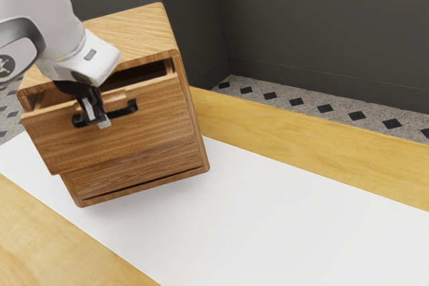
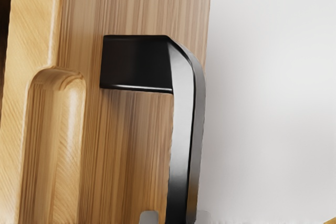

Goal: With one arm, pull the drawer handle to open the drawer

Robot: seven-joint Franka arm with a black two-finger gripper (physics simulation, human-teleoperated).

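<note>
Now you have your fingers [image 1: 100, 118] set narrow, clamped from two sides on the black drawer handle [image 1: 124, 106] [image 2: 184, 129]. The top drawer [image 1: 114, 132] stands partly pulled out of the wooden cabinet [image 1: 144, 172], which rests on the white mat [image 1: 268, 219] on the table [image 1: 301, 142].

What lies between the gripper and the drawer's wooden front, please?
The black handle: the wrist view shows its bar standing off the drawer front, and in the exterior view the gripper sits at that handle.
</note>
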